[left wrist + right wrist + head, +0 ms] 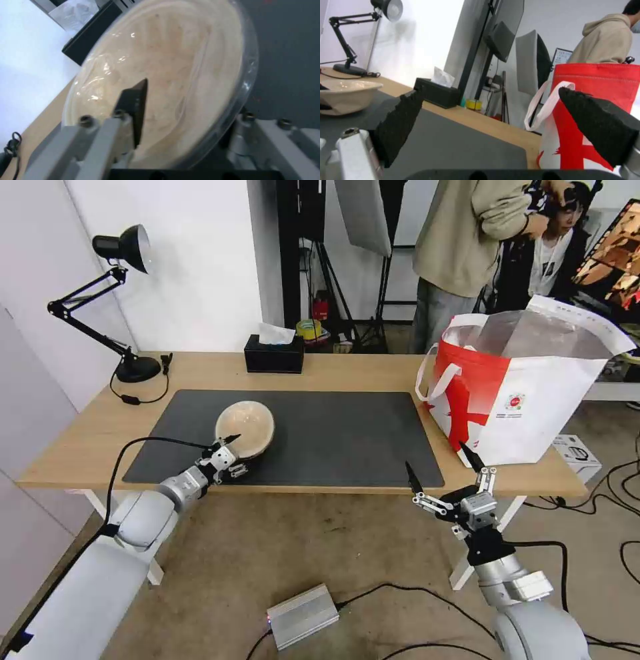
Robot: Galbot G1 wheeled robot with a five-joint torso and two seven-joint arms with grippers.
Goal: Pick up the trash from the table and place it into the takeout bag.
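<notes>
Beige bowl sits tilted on the dark grey mat toward the surface's left part; the left pincer is closing on its near rim, one finger inside the bowl and the other beneath it; the red-and-white takeout bag stands open at the right end; the right pincer hovers just off the front edge beside the bag, fingers spread wide and holding nothing.
</notes>
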